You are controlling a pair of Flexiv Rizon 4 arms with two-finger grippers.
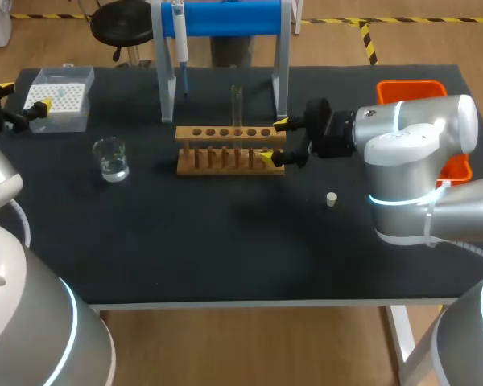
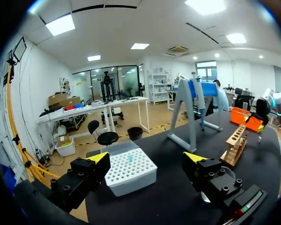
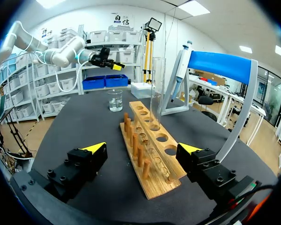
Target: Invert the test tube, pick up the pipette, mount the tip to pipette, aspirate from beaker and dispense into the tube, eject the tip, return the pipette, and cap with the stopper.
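A clear test tube (image 1: 237,104) (image 3: 157,89) stands upright in the wooden rack (image 1: 229,149) (image 3: 150,145) at mid-table. My right gripper (image 1: 275,141) (image 3: 143,150) is open at the rack's right end, its yellow tips on either side of that end, with the tube further ahead. The pipette (image 1: 179,40) (image 3: 180,70) (image 2: 196,93) hangs on the blue-topped stand (image 1: 225,16) behind the rack. At the far left, my left gripper (image 1: 24,98) (image 2: 147,159) is open and empty, just short of the white tip box (image 1: 60,96) (image 2: 131,171). The beaker (image 1: 110,158) (image 3: 114,100) sits left of the rack. A small stopper (image 1: 332,199) lies front right.
An orange bin (image 1: 419,92) (image 2: 246,117) sits at the back right, partly behind my right arm. The stand's white legs flank the space behind the rack. The front half of the black table (image 1: 225,249) holds only the stopper.
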